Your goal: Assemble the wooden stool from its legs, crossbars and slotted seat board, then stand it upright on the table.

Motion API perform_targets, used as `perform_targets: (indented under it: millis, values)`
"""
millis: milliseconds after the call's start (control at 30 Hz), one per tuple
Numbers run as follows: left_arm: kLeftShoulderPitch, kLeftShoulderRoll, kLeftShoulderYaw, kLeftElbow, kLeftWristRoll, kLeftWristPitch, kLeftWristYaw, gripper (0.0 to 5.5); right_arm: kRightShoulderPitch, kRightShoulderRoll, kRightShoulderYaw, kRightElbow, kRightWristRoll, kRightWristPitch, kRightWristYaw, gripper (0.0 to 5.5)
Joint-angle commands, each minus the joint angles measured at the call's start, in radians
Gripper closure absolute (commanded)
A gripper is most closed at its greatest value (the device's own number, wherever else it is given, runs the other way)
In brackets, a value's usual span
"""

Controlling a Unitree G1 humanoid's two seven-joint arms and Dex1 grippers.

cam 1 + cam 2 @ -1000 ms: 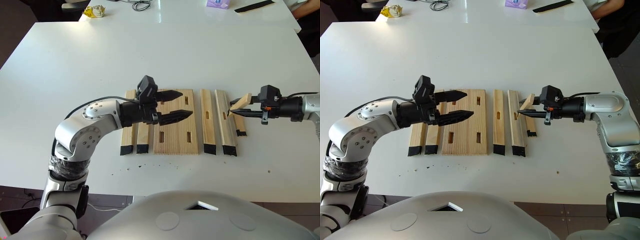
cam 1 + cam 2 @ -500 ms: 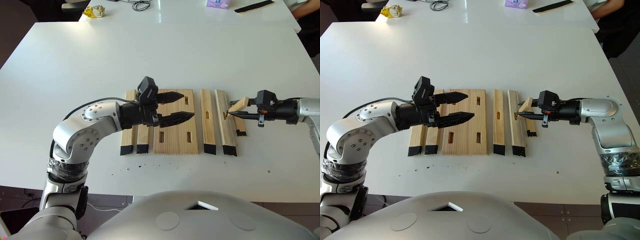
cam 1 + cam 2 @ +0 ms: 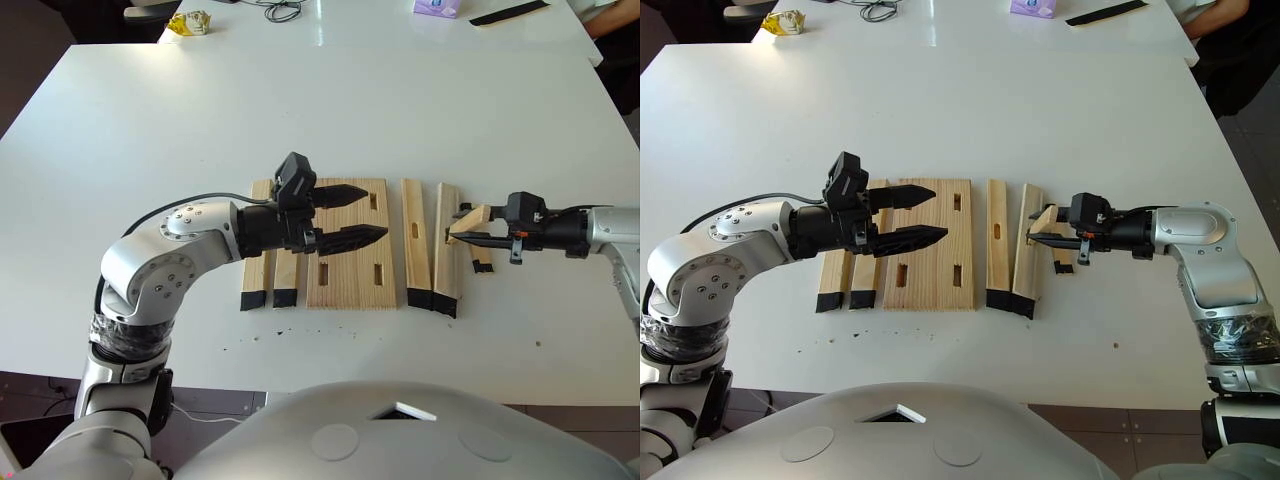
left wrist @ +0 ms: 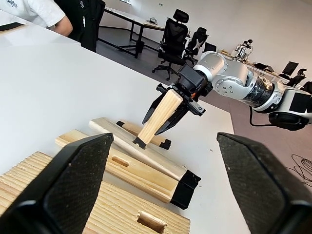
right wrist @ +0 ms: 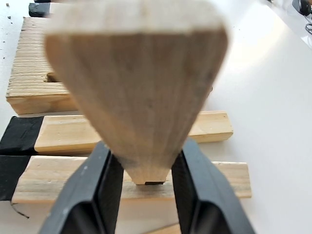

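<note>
Now the right gripper (image 3: 458, 225), jaws clamped on the short crossbar (image 3: 472, 217), has pushed in against the outer leg (image 3: 443, 272), skewing its black-tipped foot against the neighbouring leg (image 3: 415, 250). The joint looks unseated. The left gripper (image 3: 375, 210) hovers, jaws apart, over the seat board (image 3: 345, 282) on the surface (image 3: 300, 100).

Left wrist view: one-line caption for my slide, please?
Right claw holds a short crossbar tilted, lower end against a flat-lying leg.

You see a broad white surface (image 3: 320, 110), with a second white table (image 3: 360, 22) behind it and dark floor (image 3: 28, 55) beside. Farther off stand black office chairs (image 4: 174, 35), desks (image 4: 130, 20) and a pale wall (image 4: 253, 19).
</note>
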Motion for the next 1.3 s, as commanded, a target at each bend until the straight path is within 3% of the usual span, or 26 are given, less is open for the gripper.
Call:
perform_targets:
  millis: [33, 333, 800, 833, 1133, 1300]
  values:
    - [-0.028, 0.015, 0.005, 0.005, -0.015, 0.019, -0.010, 1.55, 0.050, 0.021, 0.025, 0.040, -0.009, 0.066, -0.013, 4.20]
    - [-0.062, 0.020, -0.007, 0.024, -0.024, 0.042, -0.028, 1.55, -0.008, 0.033, 0.096, 0.189, -0.005, 0.157, 0.040, 4.20]
    - [-0.072, 0.005, -0.008, 0.034, -0.025, 0.056, -0.015, 1.55, -0.047, 0.047, 0.160, 0.200, -0.046, 0.140, -0.009, 4.20]
    - [-0.073, 0.004, -0.008, 0.034, -0.026, 0.056, -0.014, 1.55, -0.046, 0.055, 0.166, 0.212, -0.056, 0.135, -0.023, 3.84]
    - [-0.078, 0.000, -0.008, 0.048, -0.015, 0.050, -0.015, 1.55, -0.002, 0.149, 0.146, 0.268, -0.083, 0.044, -0.137, 2.59]
    - [-0.067, -0.003, -0.003, 0.050, 0.000, 0.033, -0.007, 1.55, -0.003, 0.120, 0.055, 0.202, -0.016, 0.075, -0.133, 2.59]
